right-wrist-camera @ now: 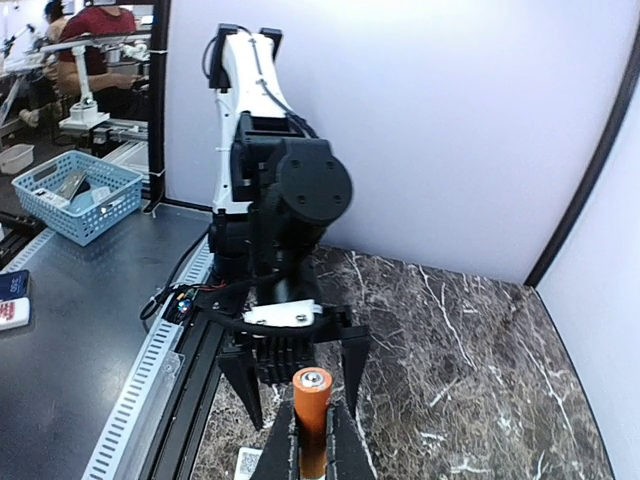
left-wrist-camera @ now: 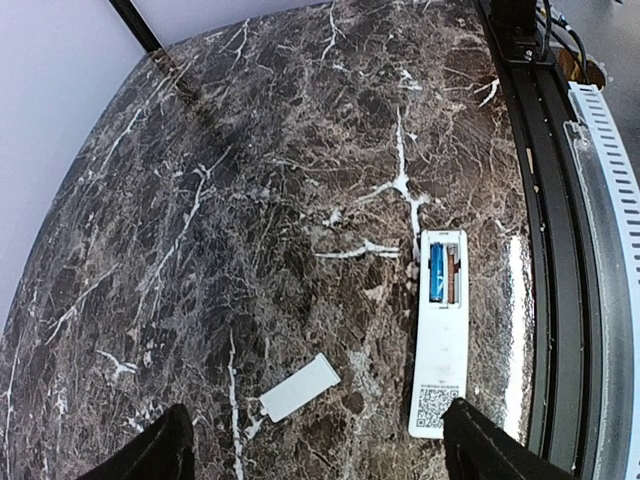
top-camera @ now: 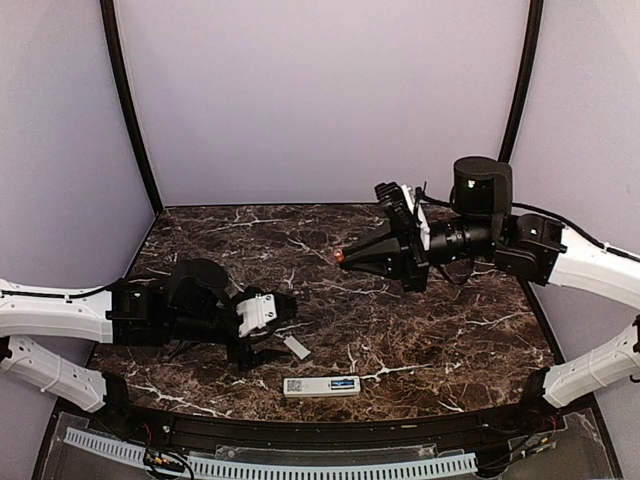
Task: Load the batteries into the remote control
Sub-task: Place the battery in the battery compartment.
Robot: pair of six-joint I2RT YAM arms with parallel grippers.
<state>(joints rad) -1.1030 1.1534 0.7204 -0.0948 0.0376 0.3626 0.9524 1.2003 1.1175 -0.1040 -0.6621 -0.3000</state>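
Your right gripper (top-camera: pixel 345 257) is pressed together on the small orange-red cylindrical battery (right-wrist-camera: pixel 312 405). In the right wrist view the battery stands between the two fingers at the bottom middle of the frame, with its metal end pointing up toward the camera. In the top view this gripper hangs above the table in the middle right of the frame, and the red tip of the battery shows at its left end. Your left gripper (top-camera: pixel 278 328) is spread wide and pinches nothing; in the left wrist view its two black fingertips (left-wrist-camera: pixel 490 450) appear only in the lower corners of the frame, well apart from each other. Between them, a little up, lies a small flat white rectangular cover plate (left-wrist-camera: pixel 300 388), tilted on the surface. Just to the right of it lies the slim white plastic remote control (left-wrist-camera: pixel 440 335), with its back side up, a square code label near its lower end and the battery compartment open near its upper end. The small blue cylindrical battery (left-wrist-camera: pixel 437 272) lies in the left side of this compartment. In the top view the remote sits in the lower middle of the frame, near the front edge of the dark brown marble-patterned table (top-camera: pixel 450 340).
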